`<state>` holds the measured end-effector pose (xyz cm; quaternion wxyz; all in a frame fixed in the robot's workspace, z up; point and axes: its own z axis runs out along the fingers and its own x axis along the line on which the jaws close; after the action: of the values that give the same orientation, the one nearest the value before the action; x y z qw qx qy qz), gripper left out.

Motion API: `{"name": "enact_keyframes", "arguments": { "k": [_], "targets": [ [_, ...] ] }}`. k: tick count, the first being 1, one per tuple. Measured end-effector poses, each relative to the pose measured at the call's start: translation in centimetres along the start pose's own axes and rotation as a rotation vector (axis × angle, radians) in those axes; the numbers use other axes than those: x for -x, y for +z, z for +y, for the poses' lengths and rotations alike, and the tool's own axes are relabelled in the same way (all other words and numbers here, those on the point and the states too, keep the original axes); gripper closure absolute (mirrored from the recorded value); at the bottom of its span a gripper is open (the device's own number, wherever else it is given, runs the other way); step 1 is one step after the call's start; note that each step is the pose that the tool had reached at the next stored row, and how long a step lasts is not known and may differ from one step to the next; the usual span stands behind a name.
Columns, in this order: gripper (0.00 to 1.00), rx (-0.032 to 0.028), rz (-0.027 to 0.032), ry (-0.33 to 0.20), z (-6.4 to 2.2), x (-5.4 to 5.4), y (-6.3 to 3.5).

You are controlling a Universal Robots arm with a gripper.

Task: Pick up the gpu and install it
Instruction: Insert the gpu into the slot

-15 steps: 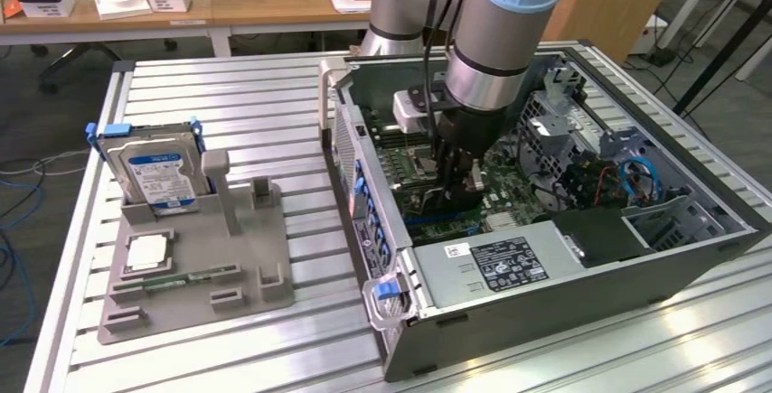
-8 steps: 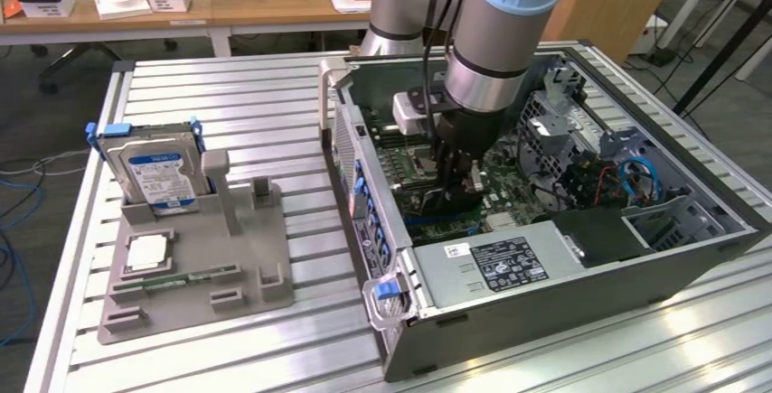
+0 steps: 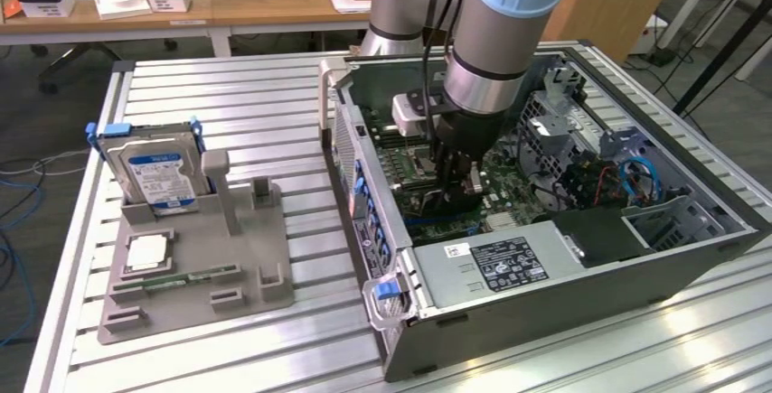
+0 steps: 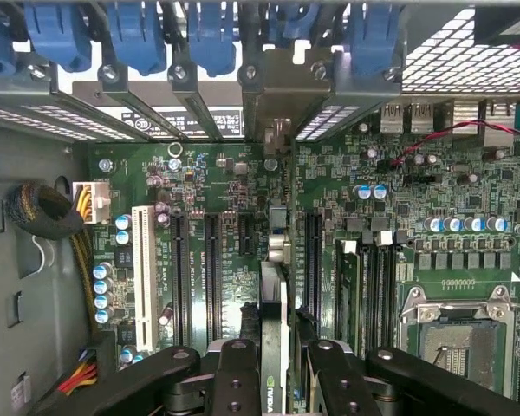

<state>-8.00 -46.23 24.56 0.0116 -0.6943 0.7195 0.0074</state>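
Observation:
In the wrist view the gpu is seen edge-on, a thin dark card with a logo near my fingers. It runs over the green motherboard between the black expansion slots, and its silver bracket end reaches the case's rear wall. My gripper is shut on it, one black finger on each side. In the exterior view the gripper is lowered inside the open computer case, just above the board. Whether the card sits in a slot cannot be told.
Blue slot latches line the case's rear wall. The CPU socket and cable bundles lie to either side. On the table at the exterior view's left, a grey holder carries a hard drive, a chip and a memory stick.

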Motion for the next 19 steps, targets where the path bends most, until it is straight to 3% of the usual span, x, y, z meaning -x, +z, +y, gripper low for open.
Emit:
{"name": "enact_keyframes", "arguments": {
  "k": [19],
  "targets": [
    [0.74, 0.0000, -0.0001, 0.000, 0.09, -0.02, 0.84]
  ]
}}
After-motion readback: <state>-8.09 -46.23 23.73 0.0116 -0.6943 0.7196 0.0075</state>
